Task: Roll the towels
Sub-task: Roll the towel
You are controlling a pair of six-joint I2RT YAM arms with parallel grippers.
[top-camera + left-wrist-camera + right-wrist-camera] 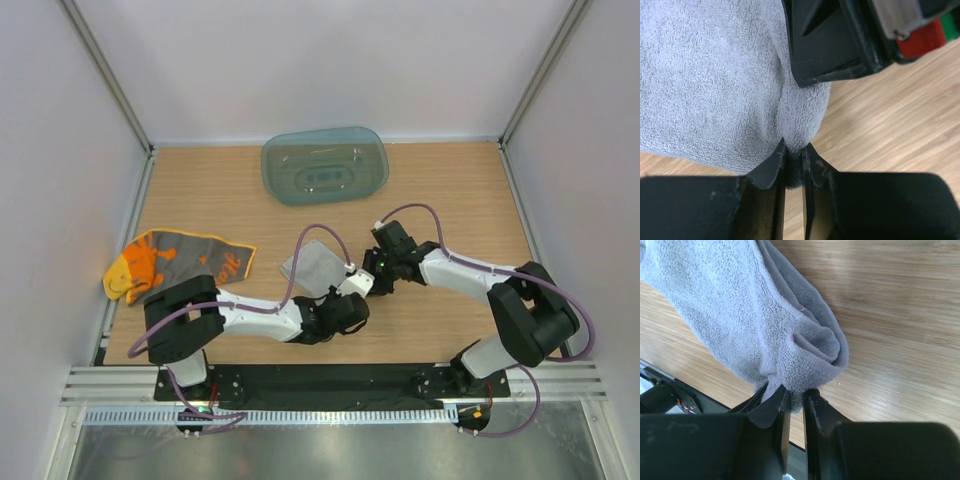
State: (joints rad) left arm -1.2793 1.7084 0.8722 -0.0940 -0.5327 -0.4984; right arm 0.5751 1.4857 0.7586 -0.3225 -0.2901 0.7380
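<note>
The grey towel (pixel 314 264) lies partly lifted on the wooden table at the centre. My left gripper (pixel 346 290) is shut on its near right edge; in the left wrist view the grey towel (pixel 705 85) is bunched between the left gripper (pixel 794 156). My right gripper (pixel 370 270) is shut on the same end; in the right wrist view a folded corner of the grey towel (pixel 755 320) is pinched in the right gripper (pixel 795 392). The two grippers sit close together. The yellow-orange towel (pixel 170 262) lies crumpled at the far left, away from both grippers.
A translucent teal tray (pixel 325 166) stands at the back centre. White walls with metal posts close in the table on three sides. The black base rail (pixel 320 380) runs along the near edge. The right gripper's body (pixel 840 40) hangs just above the left one.
</note>
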